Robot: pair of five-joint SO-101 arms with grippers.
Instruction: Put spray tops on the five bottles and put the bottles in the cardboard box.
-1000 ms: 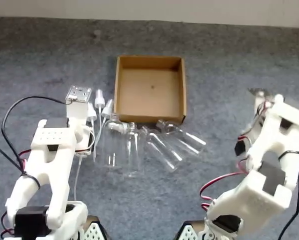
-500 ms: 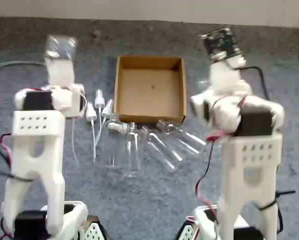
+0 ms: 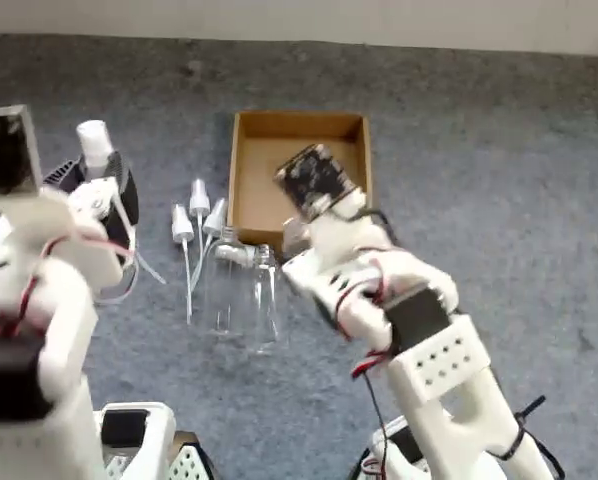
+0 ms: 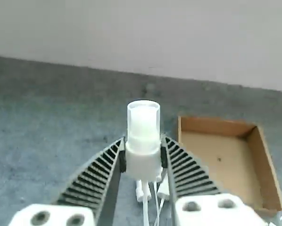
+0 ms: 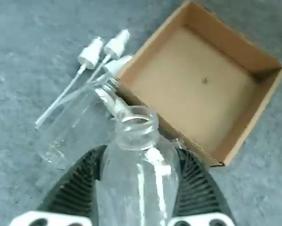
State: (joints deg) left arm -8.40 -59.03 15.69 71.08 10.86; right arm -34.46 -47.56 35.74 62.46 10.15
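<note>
Though near box edge, bottle in rt fingers.

White arms, red/blk cables, blk ribbed hands.

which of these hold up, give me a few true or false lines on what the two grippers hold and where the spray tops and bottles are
1. The left gripper has its fingers shut on a spray top. True.
2. The bottle in the right gripper has a spray top on. False: its neck is open, with no top on it.
3. Three loose spray tops lie on the table beside the cardboard box. True.
4. A bottle lies inside the cardboard box. False: the other bottles lie on the table outside it.
</note>
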